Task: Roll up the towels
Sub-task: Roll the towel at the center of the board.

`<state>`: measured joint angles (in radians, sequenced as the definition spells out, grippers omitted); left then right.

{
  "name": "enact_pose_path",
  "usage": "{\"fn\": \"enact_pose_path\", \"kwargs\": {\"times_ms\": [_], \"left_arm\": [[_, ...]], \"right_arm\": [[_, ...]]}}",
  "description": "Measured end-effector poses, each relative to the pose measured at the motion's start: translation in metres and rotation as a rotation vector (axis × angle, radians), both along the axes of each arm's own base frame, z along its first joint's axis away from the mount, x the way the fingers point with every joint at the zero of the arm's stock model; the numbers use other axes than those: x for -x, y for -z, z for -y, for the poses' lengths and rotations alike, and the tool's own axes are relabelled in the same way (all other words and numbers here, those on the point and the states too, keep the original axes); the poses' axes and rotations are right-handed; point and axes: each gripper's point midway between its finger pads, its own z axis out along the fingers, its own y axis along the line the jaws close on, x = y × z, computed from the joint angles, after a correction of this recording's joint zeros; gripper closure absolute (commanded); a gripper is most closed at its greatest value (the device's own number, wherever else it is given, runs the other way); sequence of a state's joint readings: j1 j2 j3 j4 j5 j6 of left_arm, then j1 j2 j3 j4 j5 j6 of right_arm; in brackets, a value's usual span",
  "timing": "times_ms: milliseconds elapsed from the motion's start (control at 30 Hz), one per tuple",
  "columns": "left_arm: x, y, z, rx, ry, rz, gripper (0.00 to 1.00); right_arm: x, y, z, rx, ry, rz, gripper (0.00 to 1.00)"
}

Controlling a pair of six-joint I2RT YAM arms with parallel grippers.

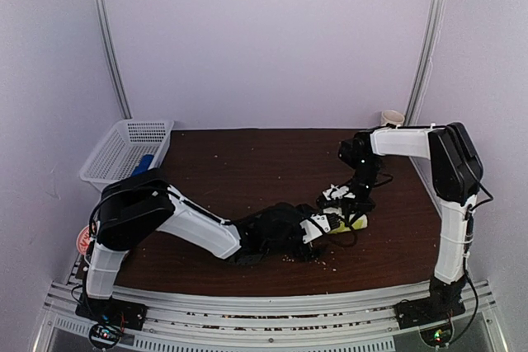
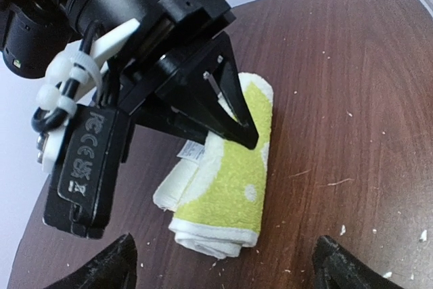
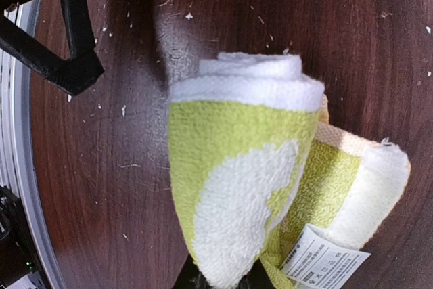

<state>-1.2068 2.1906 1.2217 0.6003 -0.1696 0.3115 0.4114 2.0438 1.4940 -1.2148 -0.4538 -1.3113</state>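
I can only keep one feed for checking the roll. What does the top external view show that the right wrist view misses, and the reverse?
Only top external: both arms whole, a white plastic lattice basket at the far left holding a blue bundle, likely the other towel, and a pale cup at the back right. Only right wrist: the layers at the rolled end of the yellow-green patterned terry towel and its white printed label. Both: that towel lying on the dark brown wooden table.
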Motion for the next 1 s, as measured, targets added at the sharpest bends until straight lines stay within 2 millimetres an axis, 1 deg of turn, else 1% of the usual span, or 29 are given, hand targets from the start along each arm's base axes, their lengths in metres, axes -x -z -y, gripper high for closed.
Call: {"fn": "enact_pose_path", "kwargs": {"times_ms": [133, 267, 400, 533, 600, 667, 833, 1000], "left_arm": [[0.005, 0.002, -0.002, 0.016, -0.021, -0.035, 0.05], [0.013, 0.008, -0.006, 0.003, -0.007, -0.050, 0.05], [0.017, 0.007, -0.003, -0.015, 0.022, -0.017, 0.08], [0.014, 0.002, 0.005, -0.035, 0.047, 0.047, 0.10], [0.012, 0.001, 0.008, -0.049, 0.056, 0.086, 0.11], [0.011, 0.005, 0.010, -0.072, 0.066, 0.115, 0.13], [0.011, 0.027, 0.011, -0.163, 0.104, 0.162, 0.19], [0.006, 0.027, 0.019, -0.198, 0.115, 0.195, 0.27]], "right_arm": [[0.002, 0.001, -0.001, -0.008, 0.040, -0.016, 0.87], [0.005, 0.001, -0.002, -0.016, 0.045, -0.023, 0.86], [0.005, 0.002, -0.002, -0.017, 0.046, -0.026, 0.86], [0.005, 0.002, -0.002, -0.017, 0.044, -0.025, 0.86], [0.005, 0.002, -0.001, -0.013, 0.041, -0.023, 0.86], [0.005, 0.003, 0.001, -0.007, 0.034, -0.018, 0.85], [0.005, 0.002, 0.003, -0.004, -0.003, -0.012, 0.85], [0.005, 0.001, 0.007, 0.012, -0.041, -0.006, 0.86]]}}
